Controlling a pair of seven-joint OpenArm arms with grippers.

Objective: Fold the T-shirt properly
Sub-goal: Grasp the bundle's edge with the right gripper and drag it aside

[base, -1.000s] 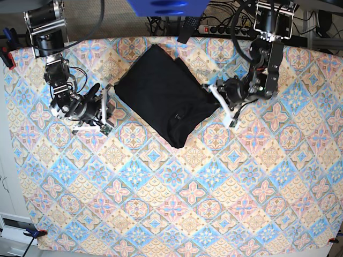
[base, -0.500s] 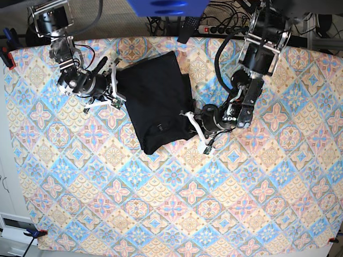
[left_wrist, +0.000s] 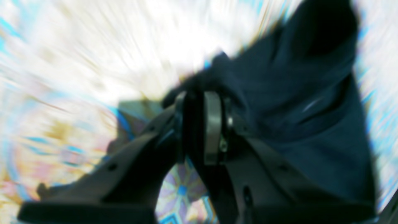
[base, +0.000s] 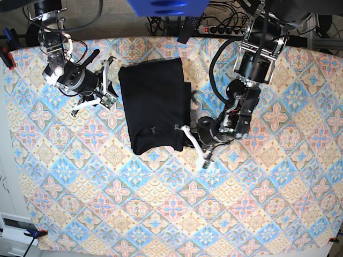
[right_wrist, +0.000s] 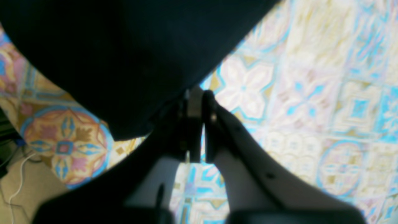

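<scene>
The T-shirt lies folded into a near-rectangular black bundle on the patterned tablecloth, toward the far side of the table and slightly left of centre in the base view. The left gripper sits at the bundle's near right corner; the left wrist view, though heavily blurred, shows its jaws drawn nearly together with dark fabric of the T-shirt pinched between the fingers. The right gripper is raised above the table at the bundle's upper left edge. In the right wrist view its fingers are fully closed against each other, just at the hem of the T-shirt; whether cloth is caught between them cannot be determined.
</scene>
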